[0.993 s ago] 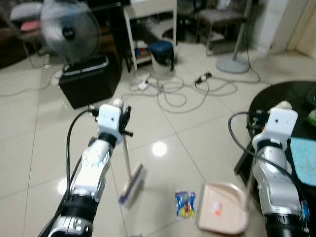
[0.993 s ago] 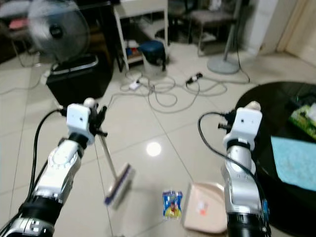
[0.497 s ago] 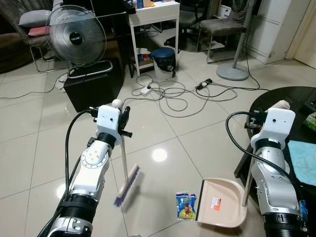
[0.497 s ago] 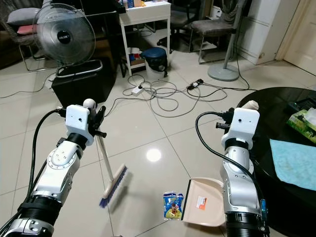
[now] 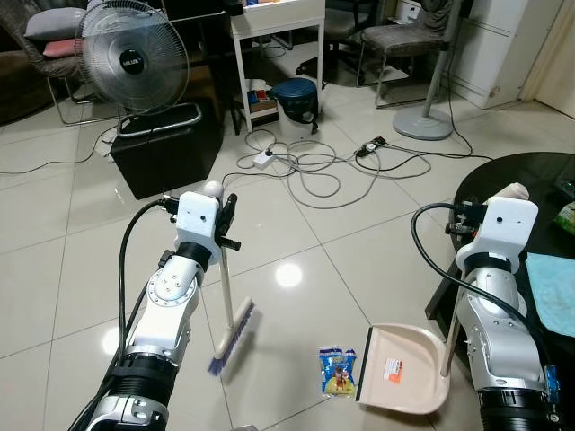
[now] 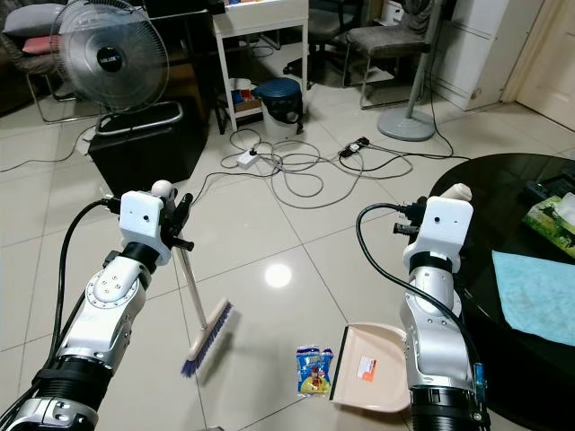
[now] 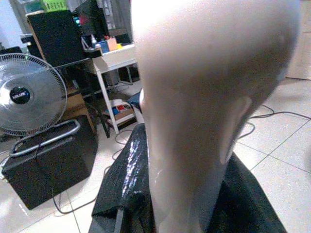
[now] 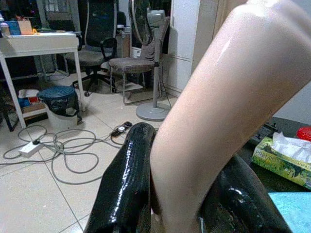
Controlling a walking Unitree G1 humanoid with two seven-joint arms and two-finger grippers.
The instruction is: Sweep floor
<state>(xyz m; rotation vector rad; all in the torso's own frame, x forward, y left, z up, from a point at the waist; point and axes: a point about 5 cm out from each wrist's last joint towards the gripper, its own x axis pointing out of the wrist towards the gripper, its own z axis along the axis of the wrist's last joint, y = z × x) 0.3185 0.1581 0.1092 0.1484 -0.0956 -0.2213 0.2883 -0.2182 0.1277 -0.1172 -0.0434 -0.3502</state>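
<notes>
Left eye view: left gripper (image 5: 218,214) clamps the cream, blue-bristled broom (image 5: 232,337), head on tiles near a snack packet (image 5: 338,372); right gripper (image 5: 499,203) clasps the beige dustpan (image 5: 402,370) just beside it.

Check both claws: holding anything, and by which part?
Left claw: broom, top of its handle. Right claw: dustpan, top of its upright handle.

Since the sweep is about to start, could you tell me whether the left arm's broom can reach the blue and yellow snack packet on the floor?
Probably yes. The left claw grips the beige broom, and bare tile separates its purple bristles from the blue and yellow snack packet, beside the beige dustpan.
</notes>
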